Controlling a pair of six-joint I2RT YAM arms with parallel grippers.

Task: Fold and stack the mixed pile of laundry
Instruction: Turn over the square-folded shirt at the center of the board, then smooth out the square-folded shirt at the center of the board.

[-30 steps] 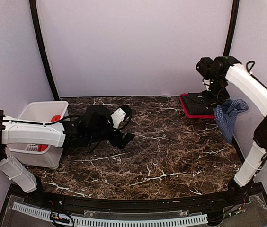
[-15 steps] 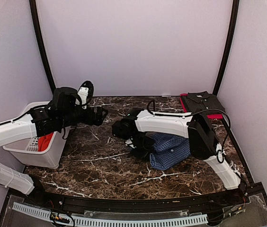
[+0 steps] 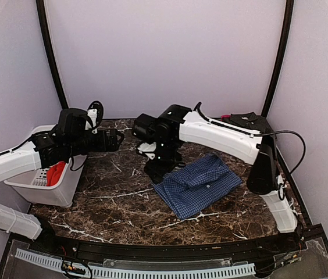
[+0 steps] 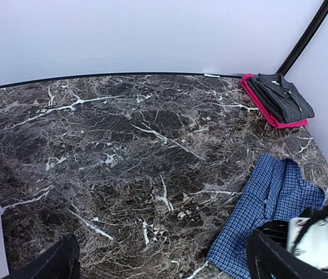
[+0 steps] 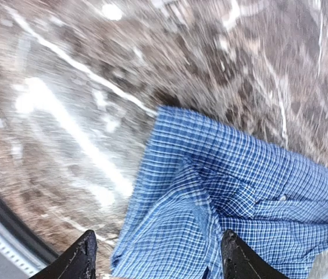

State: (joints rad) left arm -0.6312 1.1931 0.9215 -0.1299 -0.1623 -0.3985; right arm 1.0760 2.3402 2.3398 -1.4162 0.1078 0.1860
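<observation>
Laundry is sitting in three places, so read the top view from its left edge. There the orange-red shirt (image 3: pixel 56 172) is lying inside the white basket (image 3: pixel 36 195). Just right of it your left gripper (image 3: pixel 117 141) is hovering over the bare marble table (image 3: pixel 123 200), fingers spread wide and carrying nothing. At centre frame your right gripper (image 5: pixel 158 253) is hanging over the left end of the checked shirt (image 3: pixel 199 185), its fingers standing apart with no cloth pinched between them. That shirt is lying right of centre as a rough rectangle, with a rumpled ridge crossing its upper half. At the upper right a dark folded garment (image 3: pixel 250 122) is resting on something red.

By my reading, you are tidying this fold before stacking it. You should be lowering the right gripper onto the ridge and pinching only the top layer, since grabbing both layers is likely to undo the fold. You should also be bringing the left gripper across to pin the near-left corner, because cloth is apt to slide on polished stone.
</observation>
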